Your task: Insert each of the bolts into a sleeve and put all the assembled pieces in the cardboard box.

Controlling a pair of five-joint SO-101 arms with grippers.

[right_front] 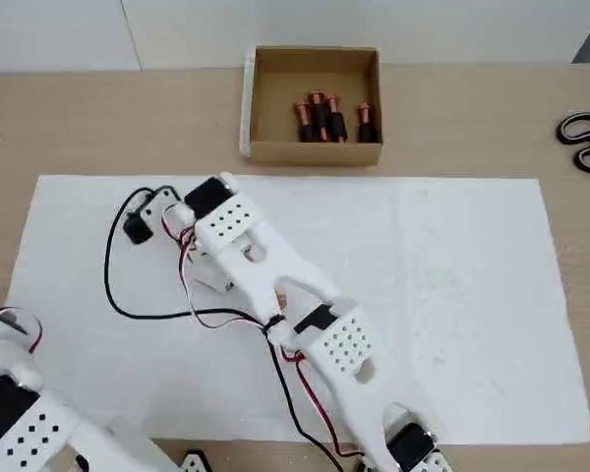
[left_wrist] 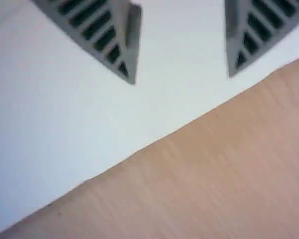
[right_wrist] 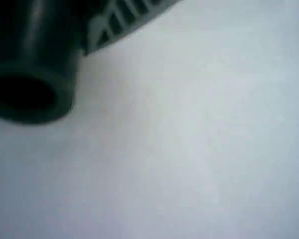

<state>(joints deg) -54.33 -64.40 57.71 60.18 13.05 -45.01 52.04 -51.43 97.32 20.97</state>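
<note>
Although its far side was hidden, the right gripper (right_front: 146, 218) looked clamped on a black sleeve (right_wrist: 27, 84), with one ribbed finger (right_wrist: 124, 20) lying along the barrel and the open bore turned toward the wrist camera. The bore was dark and looked empty, so this sleeve probably had no bolt in it yet. I judged the sleeve to be light, rigid and smooth-walled. A short tube like that would likely roll or twist if pinched near an end, so the better hold was across the middle of the barrel, which left the mouth free for a bolt. A bolt would likely be heavier for its size, hard and slick, and best taken by the shank just under the head. This gripper hung in front of the cardboard box (right_front: 315, 152), off past its left front corner and well apart from it.

The left gripper (left_wrist: 182, 74) was farther from the box on the same side, its fingers spread wide with nothing between them, above the edge of the white sheet (right_front: 423, 295) where that met the bare counter (right_front: 79, 118).

The box stood just beyond the sheet's far edge, open at the top. It held four assembled pieces (right_front: 329, 118), copper bolts seated in black sleeves, clustered toward its right half. Scissors (right_front: 585, 138) lay well to the right of the box.
</note>
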